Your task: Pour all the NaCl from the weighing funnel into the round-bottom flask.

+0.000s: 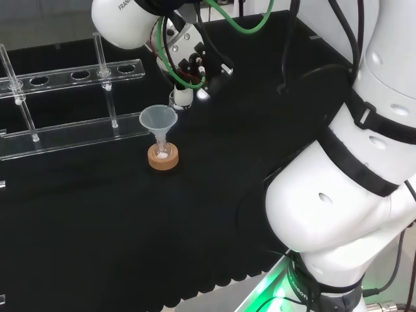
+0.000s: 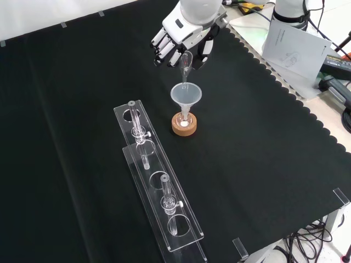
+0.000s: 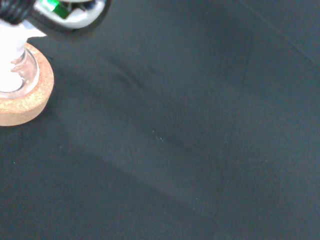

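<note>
The table (image 2: 263, 159) was covered with a black cloth (image 2: 66, 137) whose scalloped edge ran along the right side in the front view. On the cloth stood a cork ring (image 2: 184, 126), carrying a small round-bottom flask (image 2: 185, 123) with a clear funnel (image 2: 186, 96) set in its neck. Just beside it, toward the lower left in the front view, lay a long clear plastic rack (image 2: 156, 183) with round holes and upright posts. In the head view the rack (image 1: 65, 104) stood left of the cork ring (image 1: 163, 158)
</note>
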You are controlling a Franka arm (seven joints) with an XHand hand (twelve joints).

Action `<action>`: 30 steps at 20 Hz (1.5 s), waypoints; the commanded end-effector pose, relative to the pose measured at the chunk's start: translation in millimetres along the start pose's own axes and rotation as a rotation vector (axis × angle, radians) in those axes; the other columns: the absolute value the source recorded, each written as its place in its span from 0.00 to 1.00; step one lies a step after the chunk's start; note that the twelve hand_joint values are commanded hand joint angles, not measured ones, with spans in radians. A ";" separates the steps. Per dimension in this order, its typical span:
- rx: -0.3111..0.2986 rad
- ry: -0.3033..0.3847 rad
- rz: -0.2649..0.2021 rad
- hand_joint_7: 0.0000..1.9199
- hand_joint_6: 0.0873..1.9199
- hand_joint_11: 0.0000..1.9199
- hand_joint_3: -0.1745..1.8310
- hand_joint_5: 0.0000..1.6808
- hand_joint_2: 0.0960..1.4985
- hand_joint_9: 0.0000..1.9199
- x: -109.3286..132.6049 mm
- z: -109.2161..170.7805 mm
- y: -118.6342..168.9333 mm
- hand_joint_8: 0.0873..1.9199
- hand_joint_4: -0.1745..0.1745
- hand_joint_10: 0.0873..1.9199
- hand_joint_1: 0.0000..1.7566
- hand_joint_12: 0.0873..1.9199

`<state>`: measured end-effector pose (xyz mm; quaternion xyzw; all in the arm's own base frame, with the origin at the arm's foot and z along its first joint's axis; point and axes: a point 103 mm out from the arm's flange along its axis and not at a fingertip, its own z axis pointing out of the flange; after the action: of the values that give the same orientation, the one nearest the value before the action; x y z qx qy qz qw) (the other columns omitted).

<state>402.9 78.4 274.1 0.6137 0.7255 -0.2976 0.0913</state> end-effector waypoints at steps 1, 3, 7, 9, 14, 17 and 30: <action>-0.003 0.017 0.008 0.21 0.49 0.28 0.40 0.65 0.46 0.37 -1.7 2.8 -0.3 0.33 1.00 0.24 0.60 0.62; -0.006 0.034 0.010 0.21 0.49 0.28 0.40 0.65 0.46 0.37 -2.9 5.5 -0.3 0.33 1.00 0.24 0.60 0.62; -0.034 0.109 0.019 0.21 0.49 0.28 0.40 0.65 0.46 0.37 -6.8 11.7 -0.4 0.33 1.00 0.24 0.60 0.62; -0.060 0.142 0.021 0.21 0.48 0.28 0.40 0.65 0.46 0.37 -10.3 15.6 -1.1 0.33 1.00 0.24 0.60 0.62; -0.121 0.225 0.021 0.21 0.48 0.28 0.40 0.65 0.46 0.37 -20.3 25.1 -3.4 0.33 1.00 0.24 0.60 0.62; -0.158 0.290 0.022 0.21 0.48 0.28 0.40 0.65 0.46 0.38 -25.2 29.8 -4.6 0.33 1.00 0.24 0.60 0.62; -0.260 0.572 0.043 0.21 0.48 0.29 0.40 0.65 0.46 0.38 -51.9 52.6 -0.2 0.33 1.00 0.24 0.60 0.62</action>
<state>400.4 21.8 260.4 0.6638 0.7440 -0.0753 -0.0117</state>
